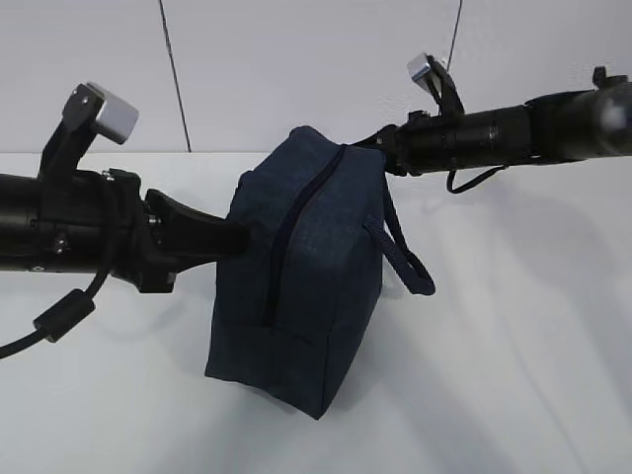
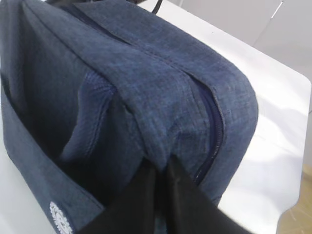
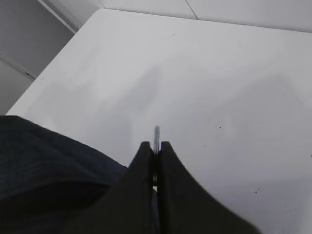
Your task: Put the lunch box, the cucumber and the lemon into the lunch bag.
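Observation:
The dark navy lunch bag (image 1: 296, 276) stands on the white table, its zipper (image 1: 286, 237) running up the near side and looking closed. My left gripper (image 1: 240, 237) is shut on a fold of the bag's fabric at its left side; the left wrist view shows the black fingertips (image 2: 146, 175) pinching the cloth (image 2: 146, 73) beside the zipper (image 2: 214, 131). My right gripper (image 1: 383, 148) is shut on the thin metal ring pull (image 3: 156, 132) at the bag's top far end. The lunch box, cucumber and lemon are out of view.
The strap handle (image 1: 405, 262) hangs off the bag's right side. A white round logo (image 2: 61, 217) shows low on the bag. The white table (image 1: 513, 346) extends around the bag; its edges show in the wrist views (image 3: 53, 63).

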Robot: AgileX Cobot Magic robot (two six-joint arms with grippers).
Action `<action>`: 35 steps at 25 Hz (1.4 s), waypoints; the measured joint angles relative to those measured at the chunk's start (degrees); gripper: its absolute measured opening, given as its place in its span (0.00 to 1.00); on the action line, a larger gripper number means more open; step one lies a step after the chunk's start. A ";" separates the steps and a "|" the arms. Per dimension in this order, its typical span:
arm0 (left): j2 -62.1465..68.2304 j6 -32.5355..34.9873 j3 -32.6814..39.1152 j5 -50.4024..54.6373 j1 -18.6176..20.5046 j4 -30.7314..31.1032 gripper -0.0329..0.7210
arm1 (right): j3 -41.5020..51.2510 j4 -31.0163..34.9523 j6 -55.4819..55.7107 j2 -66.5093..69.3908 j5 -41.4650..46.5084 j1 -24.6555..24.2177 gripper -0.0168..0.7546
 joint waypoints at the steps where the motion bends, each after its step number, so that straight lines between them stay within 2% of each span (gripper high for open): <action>1: 0.00 0.00 0.00 -0.16 0.00 0.00 0.04 | 0.00 1.37 -0.11 0.90 0.32 -0.11 0.03; 5: 0.00 0.00 0.00 -1.19 0.00 0.00 0.04 | -0.09 4.19 -0.34 4.10 1.67 -0.20 0.03; 22: 0.13 0.04 0.00 -2.92 0.00 0.01 0.05 | -0.13 4.88 0.22 6.59 7.34 -0.65 0.04; 24: 0.13 0.04 0.00 -3.01 0.00 -0.20 0.05 | -0.13 5.54 0.22 6.59 8.36 -0.86 0.11; 25: 0.13 0.04 0.00 -3.01 0.00 -0.24 0.05 | -0.23 5.80 0.22 6.59 9.09 -1.11 0.18; 30: 0.13 0.04 0.00 -3.43 0.00 -0.34 0.05 | -2.56 6.52 0.60 6.59 11.72 -2.29 0.60; 33: 0.13 0.04 0.00 -5.13 0.00 -0.70 0.10 | -5.55 6.68 3.00 6.59 12.20 -3.25 0.70; 35: 0.13 0.04 0.00 -6.96 0.00 -0.97 0.20 | -7.53 6.54 4.24 6.59 12.41 -3.80 0.72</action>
